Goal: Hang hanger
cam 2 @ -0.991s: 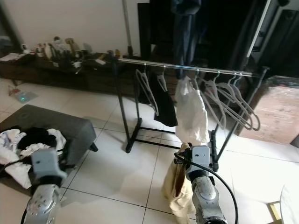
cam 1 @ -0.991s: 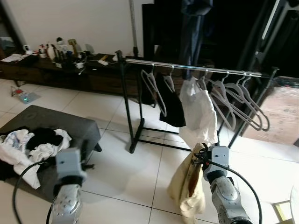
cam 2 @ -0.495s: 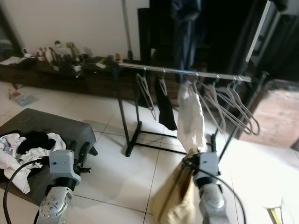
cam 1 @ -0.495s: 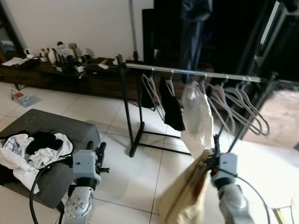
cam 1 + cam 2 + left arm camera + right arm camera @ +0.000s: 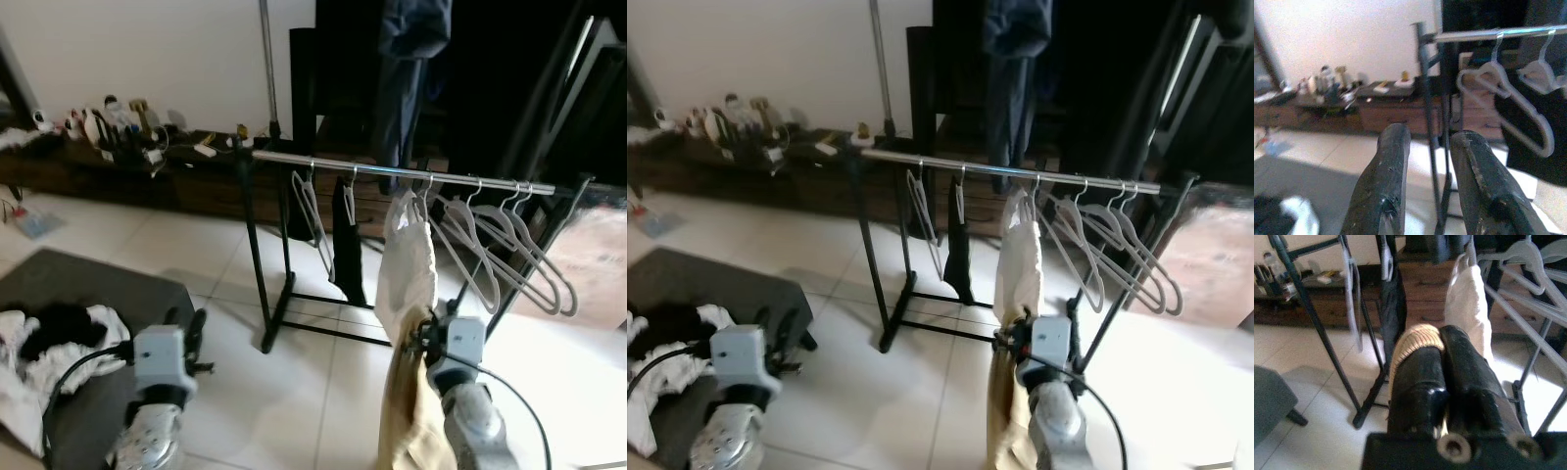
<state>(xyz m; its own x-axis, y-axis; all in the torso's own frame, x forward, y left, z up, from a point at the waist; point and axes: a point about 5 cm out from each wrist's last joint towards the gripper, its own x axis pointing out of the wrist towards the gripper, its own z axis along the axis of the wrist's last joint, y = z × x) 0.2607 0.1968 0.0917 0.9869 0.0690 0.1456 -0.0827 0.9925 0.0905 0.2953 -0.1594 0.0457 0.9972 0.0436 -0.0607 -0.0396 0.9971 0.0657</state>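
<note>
Both head eyes look forward and down from above the arms, sharing the clothes rail (image 5: 392, 174) across tiled floor (image 5: 284, 392), while the left wrist camera sights along its fingers (image 5: 1386, 191) at the rail's end post, and the right wrist camera sits close below the hanging white garment (image 5: 1469, 308).

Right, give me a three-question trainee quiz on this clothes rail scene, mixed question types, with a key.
1. True or false: the right gripper is shut on the tan garment.
2. Which hangs on the silver metal clothes rail between the black garment and the empty grey plastic hangers? A) white garment B) blue towel C) red bag
3. Fill in: the left gripper holds ____.

Key: 1 true; 2 A; 3 nothing
</note>
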